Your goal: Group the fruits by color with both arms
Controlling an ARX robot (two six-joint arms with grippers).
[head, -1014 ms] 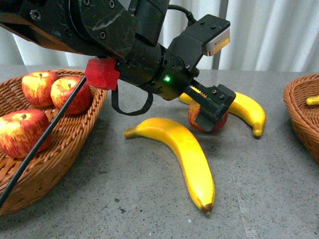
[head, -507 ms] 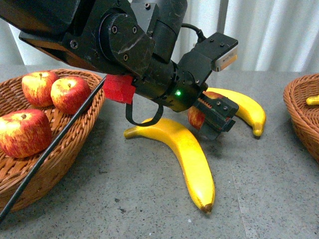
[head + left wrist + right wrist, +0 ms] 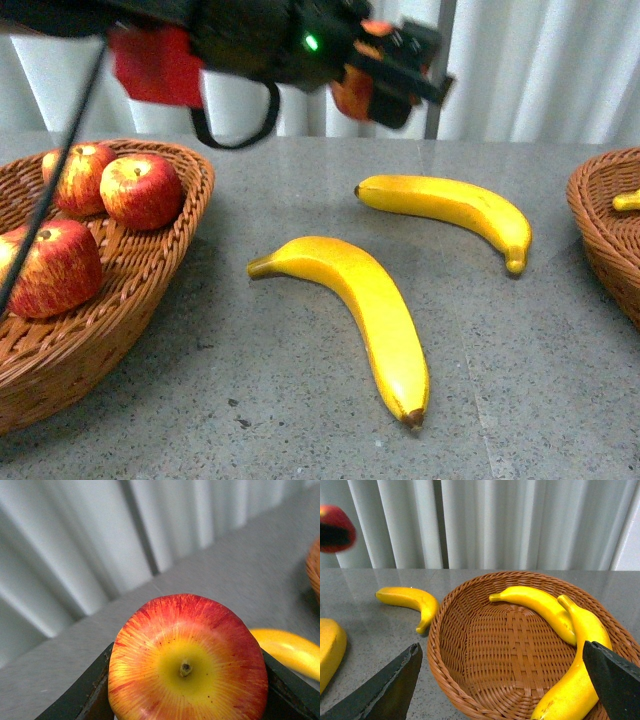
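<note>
My left gripper (image 3: 378,72) is shut on a red apple (image 3: 350,92) and holds it high above the table's far side. In the left wrist view the apple (image 3: 187,660) fills the space between both dark fingers (image 3: 82,695), its yellow top and stem facing the camera. Two yellow bananas lie on the grey table: a near banana (image 3: 365,300) and a far banana (image 3: 450,205). My right gripper (image 3: 501,650) is open over the right basket (image 3: 470,690), nothing between its fingers. Two bananas (image 3: 540,605) (image 3: 580,650) lie inside that basket.
The left wicker basket (image 3: 190,215) holds three red apples (image 3: 140,190). The right basket's rim (image 3: 600,225) shows at the front view's right edge with a banana tip (image 3: 628,201). White curtains hang behind the table.
My left gripper has lifted the red apple off the table from between the two bananas to high above it. The bananas have stayed put.
</note>
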